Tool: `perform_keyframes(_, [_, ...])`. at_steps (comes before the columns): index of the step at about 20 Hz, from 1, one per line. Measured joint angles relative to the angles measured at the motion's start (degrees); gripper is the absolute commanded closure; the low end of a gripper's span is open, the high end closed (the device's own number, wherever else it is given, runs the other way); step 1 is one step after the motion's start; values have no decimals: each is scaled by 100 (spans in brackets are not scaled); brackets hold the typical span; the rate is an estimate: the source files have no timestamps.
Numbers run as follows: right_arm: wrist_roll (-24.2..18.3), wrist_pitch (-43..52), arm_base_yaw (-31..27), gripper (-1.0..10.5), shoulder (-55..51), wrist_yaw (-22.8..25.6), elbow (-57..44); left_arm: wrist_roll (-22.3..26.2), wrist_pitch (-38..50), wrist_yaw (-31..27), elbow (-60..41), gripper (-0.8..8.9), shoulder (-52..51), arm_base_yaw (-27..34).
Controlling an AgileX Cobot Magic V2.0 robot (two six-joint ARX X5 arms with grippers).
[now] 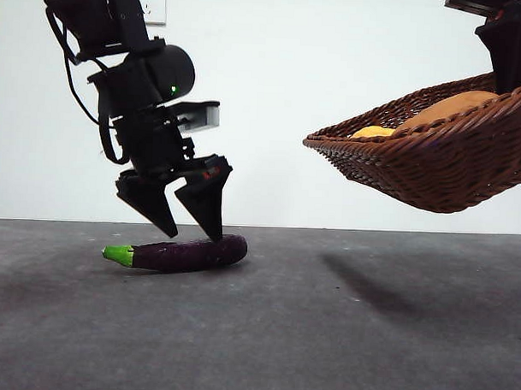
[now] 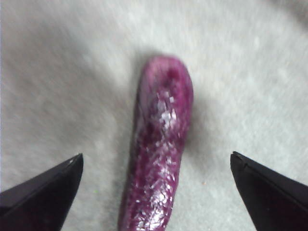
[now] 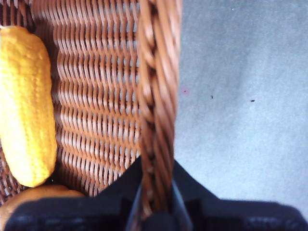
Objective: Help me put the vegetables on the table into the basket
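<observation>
A dark purple eggplant [image 1: 186, 253] with a green stem lies on the grey table [image 1: 324, 334] at the left. My left gripper [image 1: 191, 216] hangs just above it, open, with a jaw to either side of the eggplant [image 2: 161, 154] in the left wrist view [image 2: 156, 168]. The brown wicker basket [image 1: 433, 158] hangs tilted in the air at the right, its braided rim [image 3: 156, 96] pinched by my shut right gripper [image 3: 156, 202]. Inside lie a yellow corn cob [image 3: 26, 101] and an orange-brown potato [image 1: 448, 106].
The basket casts a shadow [image 1: 368, 289] on the table beneath it. A plain white wall [image 1: 273, 76] stands behind the table's far edge.
</observation>
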Motion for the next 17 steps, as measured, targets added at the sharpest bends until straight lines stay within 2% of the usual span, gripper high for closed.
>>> perform_keyframes(6, [-4,0,0,955,2,-2,0,0,-55,-22,0,297,140,0])
perform_keyframes(10, [-15,0,-2,955,2,0,0,-2,-179,-26,0,521,249,0])
perform_keyframes(13, [-15,0,0,955,4,0,0,-2,-186,-26,0,817,249,0])
perform_keyframes(17, [-15,0,0,955,4,0,0,-2,-186,-26,0,826,249,0])
